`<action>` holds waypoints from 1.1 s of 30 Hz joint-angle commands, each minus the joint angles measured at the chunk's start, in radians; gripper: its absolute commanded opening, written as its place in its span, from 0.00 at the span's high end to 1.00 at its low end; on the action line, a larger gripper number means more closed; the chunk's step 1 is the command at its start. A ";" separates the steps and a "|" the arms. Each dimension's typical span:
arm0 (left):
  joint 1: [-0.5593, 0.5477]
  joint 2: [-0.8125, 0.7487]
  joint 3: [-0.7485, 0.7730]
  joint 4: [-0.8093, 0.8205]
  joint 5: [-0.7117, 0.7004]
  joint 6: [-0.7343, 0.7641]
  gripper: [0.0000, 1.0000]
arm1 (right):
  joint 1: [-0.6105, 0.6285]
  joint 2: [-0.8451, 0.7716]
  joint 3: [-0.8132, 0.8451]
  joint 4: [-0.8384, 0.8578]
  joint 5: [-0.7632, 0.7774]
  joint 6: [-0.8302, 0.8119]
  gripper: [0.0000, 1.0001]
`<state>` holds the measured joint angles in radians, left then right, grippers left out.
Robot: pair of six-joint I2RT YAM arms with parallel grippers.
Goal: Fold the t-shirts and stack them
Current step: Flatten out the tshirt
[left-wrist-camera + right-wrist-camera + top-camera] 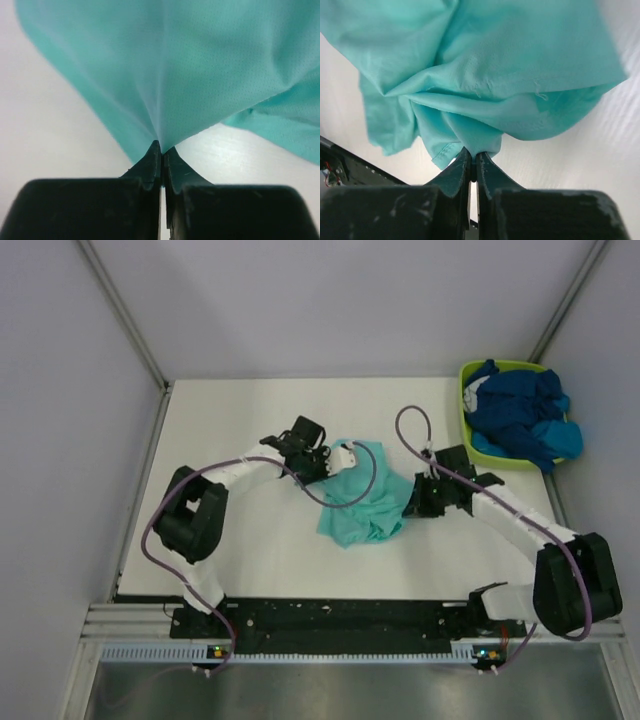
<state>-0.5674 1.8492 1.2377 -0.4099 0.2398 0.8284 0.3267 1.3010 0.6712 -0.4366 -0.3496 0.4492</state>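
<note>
The mint tee [360, 502] sits crumpled in a loose heap on the white tabletop [250, 420], well away from the lime-green tub [465, 400], off to the tub's left and nearer the arm bases than the tub is. It isn't flat at all: lots of folds, with a hemmed edge hanging down in the right wrist view.

The left end effector [340, 452] is on the side of the tee farthest from the tub, at its upper left edge. In the left wrist view the mint tee [190, 75] fans out from a single pinch point, and the left end effector [161, 150] has its jaws pressed together on that bit of fabric, with the cloth pulled up into a tent shape above the tabletop.

The right end effector [415, 498] is on the tub side of the tee, between the heap and the tub but much closer to the heap. From the right wrist camera, the right end effector [471, 157] is clamped on a bunched fold of the mint tee [485, 75], jaws tight together, with only fabric between them.

The blue tees [520, 415], dark navy and a brighter blue, are piled in the tub and spill over its right rim. The tub itself is at the far right corner of the tabletop.
</note>
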 commanded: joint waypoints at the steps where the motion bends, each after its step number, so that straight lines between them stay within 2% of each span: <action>1: 0.055 -0.206 0.175 -0.177 -0.034 -0.156 1.00 | -0.060 -0.094 0.276 -0.118 0.107 -0.128 1.00; 3: 0.105 -0.303 0.233 -0.237 -0.033 -0.213 1.00 | -0.071 -0.126 0.414 -0.203 0.202 -0.184 1.00; 7: 0.202 -0.483 0.310 -0.348 -0.046 -0.273 1.00 | -0.080 -0.193 0.631 -0.296 0.282 -0.256 1.00; 10: 0.264 -0.603 0.345 -0.424 -0.063 -0.284 1.00 | -0.081 -0.239 0.763 -0.330 0.282 -0.302 1.00; 14: 0.291 -0.726 0.397 -0.552 -0.114 -0.304 1.00 | -0.080 -0.310 0.849 -0.356 0.232 -0.343 1.00; 18: 0.296 -0.810 0.436 -0.679 -0.120 -0.331 1.00 | -0.080 -0.397 0.878 -0.360 0.124 -0.371 1.00; 21: 0.304 -0.861 0.399 -0.690 -0.138 -0.338 1.00 | -0.080 -0.427 0.874 -0.358 0.078 -0.360 1.00; 25: 0.331 -0.857 0.233 -0.644 -0.148 -0.305 1.00 | -0.080 -0.375 0.811 -0.347 0.031 -0.334 1.00; 29: 0.403 -0.831 0.008 -0.525 -0.215 -0.258 1.00 | -0.078 -0.277 0.651 -0.196 -0.019 -0.313 1.00; 30: 0.408 -0.820 -0.045 -0.500 -0.229 -0.246 0.93 | -0.077 -0.240 0.628 -0.171 -0.019 -0.308 1.00; 32: 0.408 -0.797 -0.134 -0.526 -0.252 -0.209 0.49 | -0.042 -0.136 0.617 -0.166 0.056 -0.290 1.00; 33: 0.406 -0.785 -0.161 -0.573 -0.214 -0.195 0.35 | -0.028 -0.096 0.616 -0.165 0.051 -0.303 1.00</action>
<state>-0.1703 1.0405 1.1870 -0.9676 0.0513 0.5697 0.2577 1.0397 1.3243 -0.6811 -0.3286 0.1268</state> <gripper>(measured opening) 0.410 0.014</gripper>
